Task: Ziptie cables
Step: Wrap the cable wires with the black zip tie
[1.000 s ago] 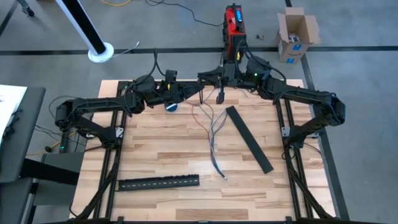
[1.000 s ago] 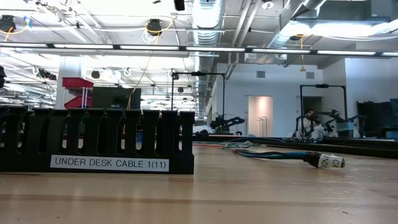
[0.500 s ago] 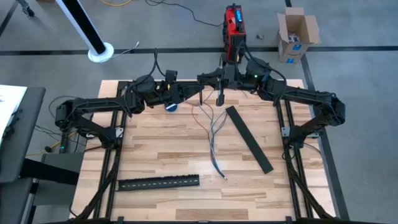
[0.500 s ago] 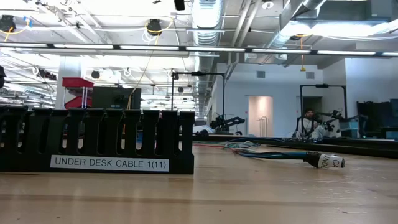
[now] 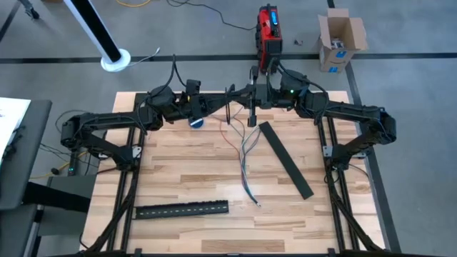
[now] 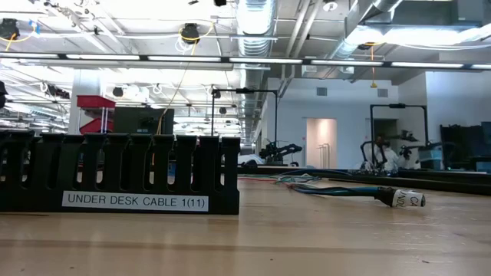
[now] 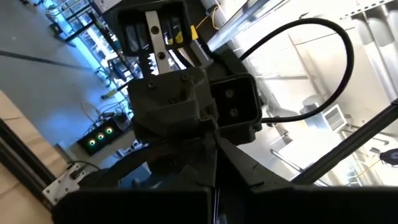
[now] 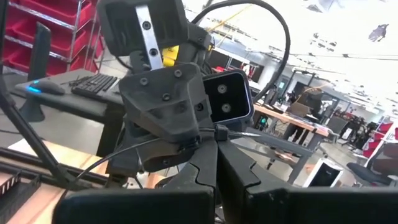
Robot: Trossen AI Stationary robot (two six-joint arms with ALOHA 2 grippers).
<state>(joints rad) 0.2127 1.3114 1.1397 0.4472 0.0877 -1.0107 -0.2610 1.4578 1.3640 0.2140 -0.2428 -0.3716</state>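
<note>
From above, the left gripper (image 5: 227,112) and right gripper (image 5: 234,108) meet nose to nose over the bench's (image 5: 178,178) far edge, while the cables (image 5: 244,153) trail from there toward the bench's middle. At table height the cables (image 6: 330,188) lie flat on the wood. In each wrist view the other arm's gripper fills the picture; I cannot tell how far either is open or what it holds.

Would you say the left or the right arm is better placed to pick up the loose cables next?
Probably the right: the right gripper hangs almost directly over the cables, while the left gripper sits a little further off to the side.
</note>
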